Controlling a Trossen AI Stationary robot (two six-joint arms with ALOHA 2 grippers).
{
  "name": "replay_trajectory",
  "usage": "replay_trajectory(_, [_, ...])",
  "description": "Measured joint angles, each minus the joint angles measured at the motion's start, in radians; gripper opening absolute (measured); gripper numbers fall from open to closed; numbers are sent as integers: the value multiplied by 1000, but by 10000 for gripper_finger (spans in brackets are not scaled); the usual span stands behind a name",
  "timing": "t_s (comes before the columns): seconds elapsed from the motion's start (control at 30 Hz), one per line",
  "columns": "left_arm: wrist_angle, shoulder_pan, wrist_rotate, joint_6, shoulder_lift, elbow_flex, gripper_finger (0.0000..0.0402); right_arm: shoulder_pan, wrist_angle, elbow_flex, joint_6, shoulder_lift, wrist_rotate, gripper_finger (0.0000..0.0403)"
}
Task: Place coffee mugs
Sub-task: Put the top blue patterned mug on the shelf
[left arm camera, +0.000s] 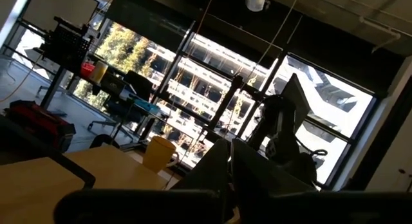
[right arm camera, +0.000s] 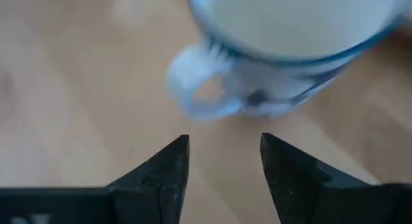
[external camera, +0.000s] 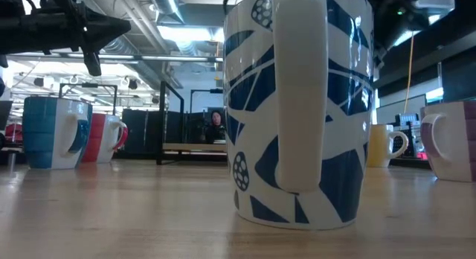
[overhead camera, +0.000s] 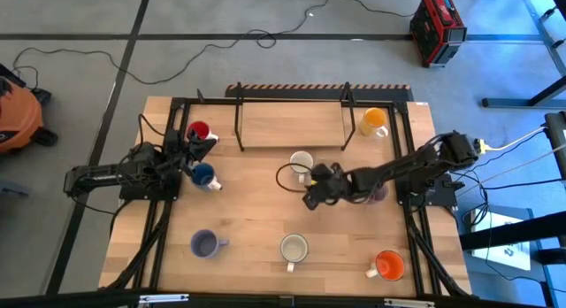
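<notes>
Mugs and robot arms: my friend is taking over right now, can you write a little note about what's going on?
Right gripper: open, empty, hovering mid-table by the white-and-blue patterned mug.
Left gripper: shut, empty, parked at the left beside the red mug and blue mug.
Other mugs: yellow-orange at the far right; lavender, white and orange along the near edge. Another seems hidden under the right arm.
Done: all visible mugs stand upright.
Left: can't tell where each should end up.

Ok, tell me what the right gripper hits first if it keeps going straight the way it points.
Most likely the white mug with blue pattern: its handle lies just ahead of the open right gripper. Depth is unclear, so it may pass slightly beside the handle.
</notes>
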Motion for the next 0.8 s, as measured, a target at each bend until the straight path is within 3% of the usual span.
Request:
replay_trajectory(0.1, [0,0,-7,0,0,0,15,53,32,1,93,28,112,181])
replay_trajectory(0.3, [-1,0,-39,-1,0,0,15,94,128,1,173,105,190,181])
replay_trajectory(0.8, [-20,0,-46,-1,0,-1,15,49,177,1,111,122,270,181])
